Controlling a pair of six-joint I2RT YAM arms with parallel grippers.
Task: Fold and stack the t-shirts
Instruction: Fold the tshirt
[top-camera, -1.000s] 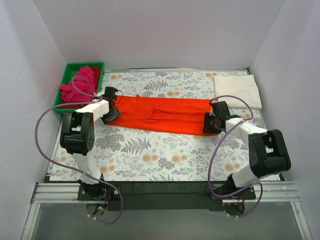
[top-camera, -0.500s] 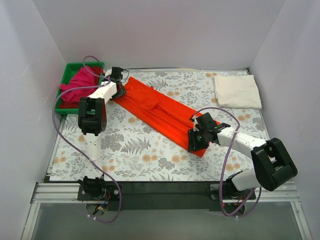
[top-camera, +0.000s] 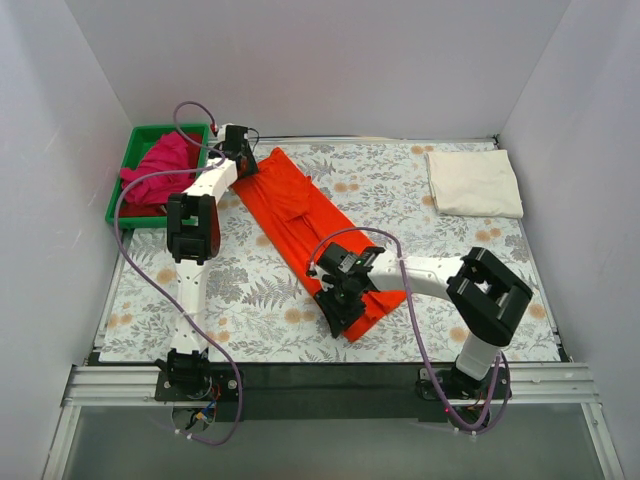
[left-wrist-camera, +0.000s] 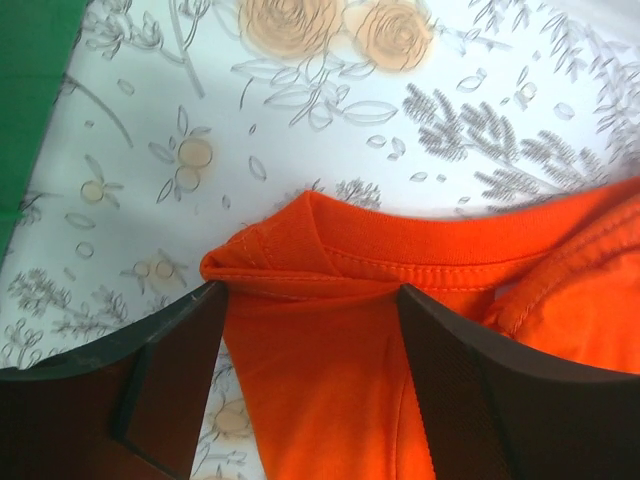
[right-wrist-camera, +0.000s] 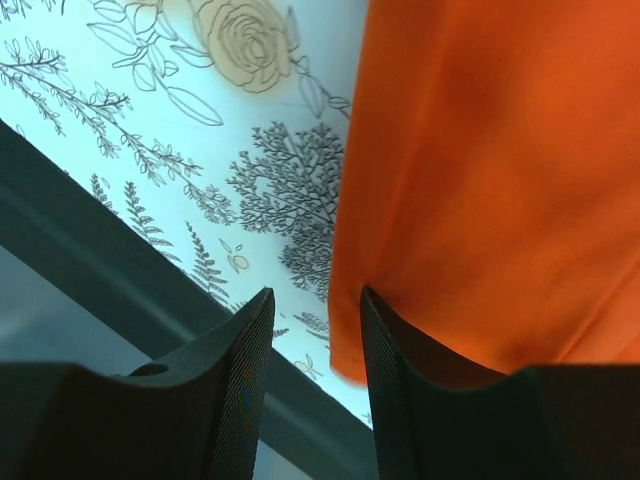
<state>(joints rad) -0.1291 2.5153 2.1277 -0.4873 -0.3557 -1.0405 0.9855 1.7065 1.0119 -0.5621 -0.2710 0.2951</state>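
The orange-red t-shirt (top-camera: 305, 225) lies folded into a long strip, running diagonally from the back left to the front middle of the floral cloth. My left gripper (top-camera: 246, 166) is at its far end, fingers wide apart astride the collar (left-wrist-camera: 400, 262), which lies flat between them (left-wrist-camera: 312, 300). My right gripper (top-camera: 340, 298) is at the near end, jaws slightly apart, with the shirt's hem corner (right-wrist-camera: 480, 180) against the right finger (right-wrist-camera: 400, 360). The cream-white t-shirt (top-camera: 473, 183) lies folded at the back right. The magenta-pink t-shirt (top-camera: 160, 160) is bunched in the tray.
The green tray (top-camera: 122, 208) stands at the back left, close to my left gripper; its edge shows in the left wrist view (left-wrist-camera: 30, 90). The grey floral cloth (top-camera: 250, 290) covers the table. The dark front table edge (right-wrist-camera: 90, 260) is just beyond my right fingers.
Both arms swung the orange-red shirt from lying crosswise to a steep diagonal: the left end went to the back left by the tray, the right end came forward to the front middle.
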